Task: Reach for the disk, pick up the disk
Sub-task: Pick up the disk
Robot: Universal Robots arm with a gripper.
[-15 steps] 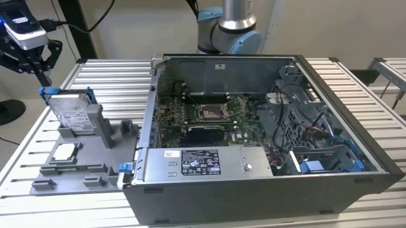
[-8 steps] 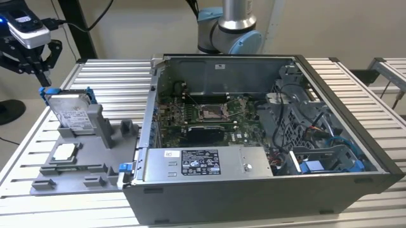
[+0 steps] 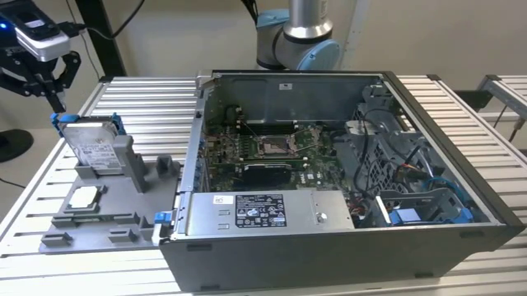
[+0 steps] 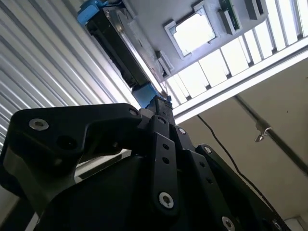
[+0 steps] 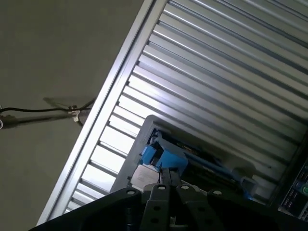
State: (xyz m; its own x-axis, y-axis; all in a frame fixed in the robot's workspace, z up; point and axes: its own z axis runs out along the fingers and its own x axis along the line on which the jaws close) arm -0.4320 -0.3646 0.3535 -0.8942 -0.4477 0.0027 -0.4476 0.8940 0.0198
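Note:
The disk [image 3: 92,148] is a silver drive with a white label and a blue bracket. It stands tilted in a grey holder [image 3: 115,213] at the exterior view's left. My gripper [image 3: 58,110] hangs over the disk's upper left corner, its fingertips drawn together on the blue bracket edge. In the second wrist view, the fingertips of the gripper [image 4: 162,102] meet at the blue end of the disk [image 4: 120,43]. The first wrist view has the gripper [image 5: 166,177] pinched against the bracket of the disk [image 5: 166,156].
A small square processor chip [image 3: 84,197] lies on the holder in front of the disk. An open computer case [image 3: 329,185] stands beside the holder, at the exterior view's right. Everything rests on a slatted metal table [image 3: 140,92]; the arm's base [image 3: 297,37] is behind the case.

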